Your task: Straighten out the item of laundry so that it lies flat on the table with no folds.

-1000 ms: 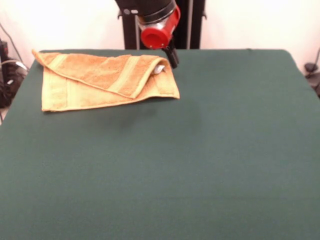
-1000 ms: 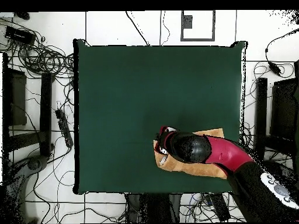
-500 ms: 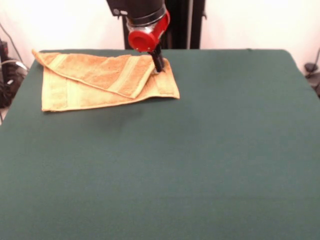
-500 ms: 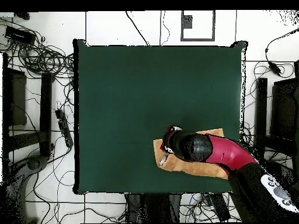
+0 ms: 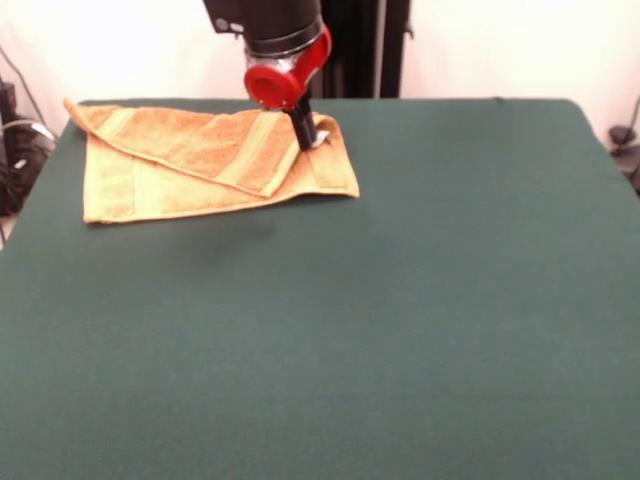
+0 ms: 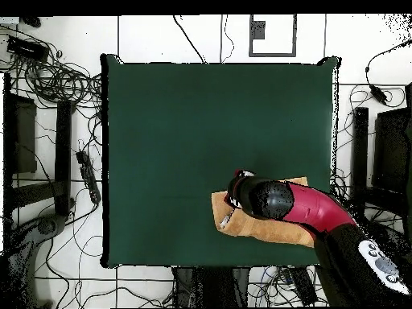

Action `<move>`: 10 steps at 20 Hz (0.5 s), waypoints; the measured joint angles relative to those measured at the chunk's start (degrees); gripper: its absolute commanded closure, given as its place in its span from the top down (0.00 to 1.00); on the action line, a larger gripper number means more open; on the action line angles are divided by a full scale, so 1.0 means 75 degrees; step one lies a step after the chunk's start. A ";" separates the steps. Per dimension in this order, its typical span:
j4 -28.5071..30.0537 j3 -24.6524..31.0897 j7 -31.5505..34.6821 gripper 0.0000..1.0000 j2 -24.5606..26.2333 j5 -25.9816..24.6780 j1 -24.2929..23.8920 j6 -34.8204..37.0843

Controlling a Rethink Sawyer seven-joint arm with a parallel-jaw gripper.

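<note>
**A:** So where's the robot at? The towel (image 5: pixel 205 160) sits in the upper left of the front view, near the far edge of the table (image 5: pixel 420 330), and it's clearly not flat — one corner is folded diagonally over the rest, so there's a triangular flap with its border bands running slantwise across the lower layer.

**B:** Yep. And the gripper (image 5: pixel 305 135) is up above the right end of that flap, near the little white tag (image 5: pixel 322 138). From above, the arm (image 6: pixel 310 208) covers most of the towel, so only a strip of orange shows at its left and lower side.

**A:** Is the gripper clamped on the cloth or spread apart?

**B:** Can't tell. It's just one dark stub under the red collar in the front view, and the overhead view hides it completely. It looks to be hovering well above the towel, no more than that.

**A:** So the step in hand is probably grabbing that folded corner?

**B:** That's the guess. To do it well, it should pinch only the top layer, close to the flap's tip — catching both layers would just drag the whole towel. Then lift a little and carry the corner back across the fold line, low and slow, so the lower layer stays put.
</note>
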 measured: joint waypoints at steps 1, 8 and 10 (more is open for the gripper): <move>-0.0007 -0.0022 0.0000 0.00 0.0006 0.0057 0.0022 0.0000; -0.0014 -0.0179 0.0000 0.00 0.0004 0.0357 0.0143 0.0000; -0.0021 -0.0253 0.0000 0.00 0.0005 0.0408 0.0183 0.0000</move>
